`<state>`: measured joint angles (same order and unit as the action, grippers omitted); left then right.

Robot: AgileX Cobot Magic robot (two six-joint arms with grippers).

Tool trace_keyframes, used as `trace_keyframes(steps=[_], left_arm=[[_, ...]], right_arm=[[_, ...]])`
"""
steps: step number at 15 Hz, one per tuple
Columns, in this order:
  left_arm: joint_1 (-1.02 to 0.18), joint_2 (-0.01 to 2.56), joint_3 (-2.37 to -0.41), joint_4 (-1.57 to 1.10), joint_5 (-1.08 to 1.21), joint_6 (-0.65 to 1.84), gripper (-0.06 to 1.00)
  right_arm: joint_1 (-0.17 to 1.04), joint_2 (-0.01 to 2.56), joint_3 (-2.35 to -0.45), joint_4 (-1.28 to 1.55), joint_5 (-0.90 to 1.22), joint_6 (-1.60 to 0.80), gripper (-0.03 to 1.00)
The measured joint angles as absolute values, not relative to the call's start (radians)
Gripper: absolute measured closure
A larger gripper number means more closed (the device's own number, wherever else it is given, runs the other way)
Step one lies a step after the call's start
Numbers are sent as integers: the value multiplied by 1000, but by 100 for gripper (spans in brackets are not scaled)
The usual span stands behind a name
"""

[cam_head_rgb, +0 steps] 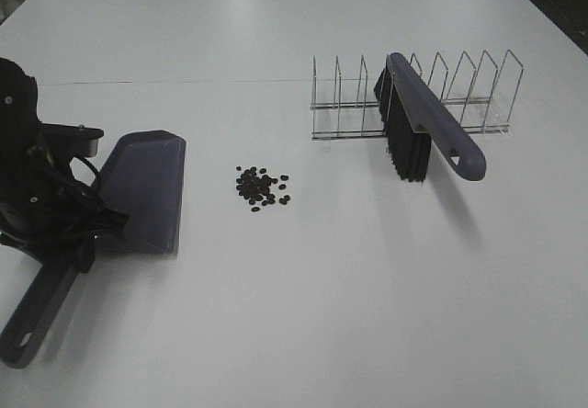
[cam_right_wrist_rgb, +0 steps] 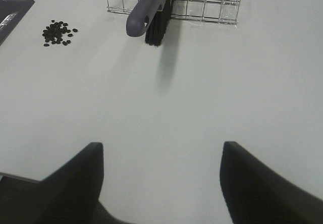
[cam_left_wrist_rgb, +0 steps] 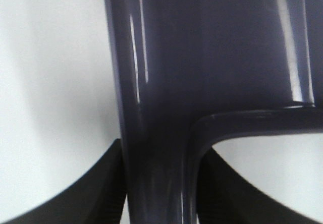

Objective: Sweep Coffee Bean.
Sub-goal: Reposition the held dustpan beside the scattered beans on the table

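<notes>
Our left gripper is clamped tight on the handle of the purple dustpan, one black finger on either side of it. The pan lies flat on the white table with its open lip pointing away from the gripper. Just beyond that lip, apart from it, lie the coffee beans in one small loose cluster.

Our right gripper stands partly open and holds nothing. Well ahead of it the brush leans in the wire rack, bristles down, the free end of its handle jutting out towards the gripper.

We judge the beans light, hard and smooth, so they are likely to roll and scatter under a quick stroke. They are too small to pinch. We would grip the brush's stiff handle near that free end and draw the beans gently towards the pan.
</notes>
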<state>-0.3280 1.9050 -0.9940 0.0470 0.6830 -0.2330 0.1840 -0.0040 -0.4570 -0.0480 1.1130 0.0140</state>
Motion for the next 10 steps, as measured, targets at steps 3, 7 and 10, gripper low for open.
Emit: trace_keyframes(steps=[3, 7, 10], left_arm=[[-328, 1824, -994, 50, 784, -230, 61], [-328, 1818, -994, 54, 822, -214, 61], [-328, 1818, -994, 67, 807, -202, 61]], right_arm=[[184, -4, -457, -48, 1113, 14, 36], [184, -4, -457, -48, 1113, 14, 36], [184, -4, -457, -48, 1113, 14, 36]])
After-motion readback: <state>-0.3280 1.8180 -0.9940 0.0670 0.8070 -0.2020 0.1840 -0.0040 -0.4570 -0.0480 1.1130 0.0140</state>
